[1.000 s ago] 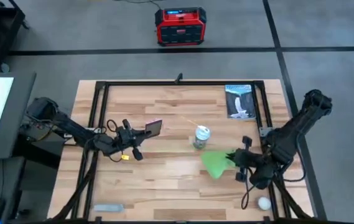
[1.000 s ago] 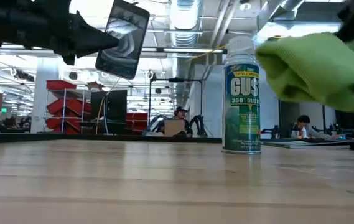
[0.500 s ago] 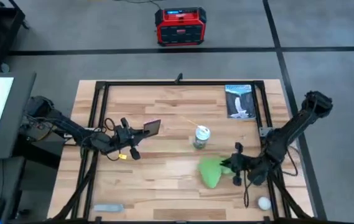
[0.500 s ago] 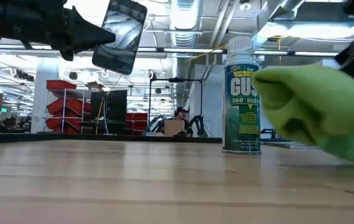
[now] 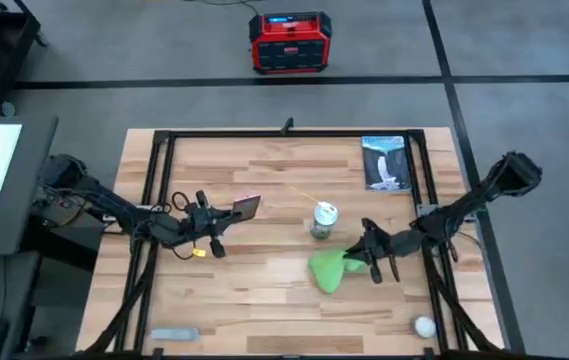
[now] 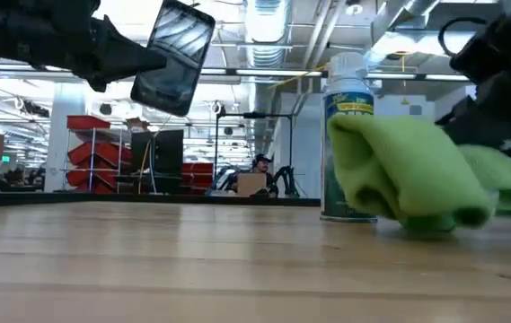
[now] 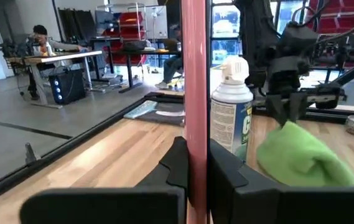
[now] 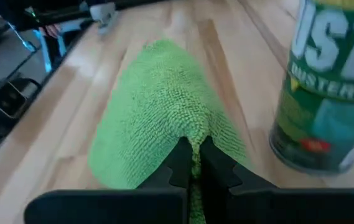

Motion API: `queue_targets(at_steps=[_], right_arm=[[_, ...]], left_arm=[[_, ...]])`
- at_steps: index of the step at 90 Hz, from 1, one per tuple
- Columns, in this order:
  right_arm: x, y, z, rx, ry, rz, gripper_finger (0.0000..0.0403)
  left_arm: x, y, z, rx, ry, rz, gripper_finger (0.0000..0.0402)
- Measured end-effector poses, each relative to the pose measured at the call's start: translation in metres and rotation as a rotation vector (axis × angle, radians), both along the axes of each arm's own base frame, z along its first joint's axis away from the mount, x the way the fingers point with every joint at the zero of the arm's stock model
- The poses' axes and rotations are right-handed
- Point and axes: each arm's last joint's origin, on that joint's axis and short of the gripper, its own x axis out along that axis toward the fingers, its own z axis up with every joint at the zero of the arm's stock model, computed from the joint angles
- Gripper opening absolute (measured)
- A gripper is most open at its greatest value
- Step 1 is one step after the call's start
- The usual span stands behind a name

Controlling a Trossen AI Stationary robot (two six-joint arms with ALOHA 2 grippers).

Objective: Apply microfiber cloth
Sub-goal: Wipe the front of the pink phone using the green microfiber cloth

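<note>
The bright green microfiber cloth (image 5: 324, 272) lies bunched just near of a duster spray can (image 5: 323, 222) in the middle of the table. In the low view the cloth's (image 6: 408, 179) underside meets the tabletop. My right gripper (image 5: 357, 259) is shut on the cloth's right side. At centre left, my left gripper (image 5: 222, 214) is shut on a pink phone (image 5: 247, 207), which it holds up in the air (image 6: 172, 56). My left gripper pinches the phone's two flat faces at its left end (image 7: 194, 155) between its two fingers. The fingers come level from the table's left. The phone is lifted clear and leans in the low view. My right gripper pinches a raised fold of the cloth (image 8: 195, 142) between its two fingers (image 8: 180, 163). It comes from the table's right, slanting down. The cloth spreads out beyond the fingertips with its lower part on the table.
A black frame (image 5: 154, 180) runs round the tabletop. A printed booklet (image 5: 384, 162) lies at the far right, a short, round, flat-topped item at the near right, and a small grey object (image 5: 174, 334) at the near left. A red and black box (image 5: 289, 42) stands on the floor beyond.
My right gripper has come down and gone toward the table's left, still shut on the cloth. The cloth, hanging clear a second ago, now rests on the table in front of the can. The phone has stayed aloft.
</note>
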Motion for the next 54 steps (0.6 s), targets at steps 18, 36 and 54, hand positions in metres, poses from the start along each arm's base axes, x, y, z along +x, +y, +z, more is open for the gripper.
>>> queue_targets(at_steps=[18, 36, 54], right_arm=[[0.002, 0.001, -0.016, -0.009, 0.085, -0.019, 0.0], [0.009, -0.001, -0.027, -0.018, 0.083, -0.059, 0.0008], [0.018, 0.003, -0.015, -0.071, -0.091, 0.038, 0.0043]], left_arm=[[0.0, 0.0, 0.0, -0.003, -0.002, 0.0, 0.0004], [0.0, 0.0, 0.0, -0.003, -0.001, 0.0, 0.0004], [0.0, 0.0, 0.0, 0.003, 0.002, 0.0, 0.0004]])
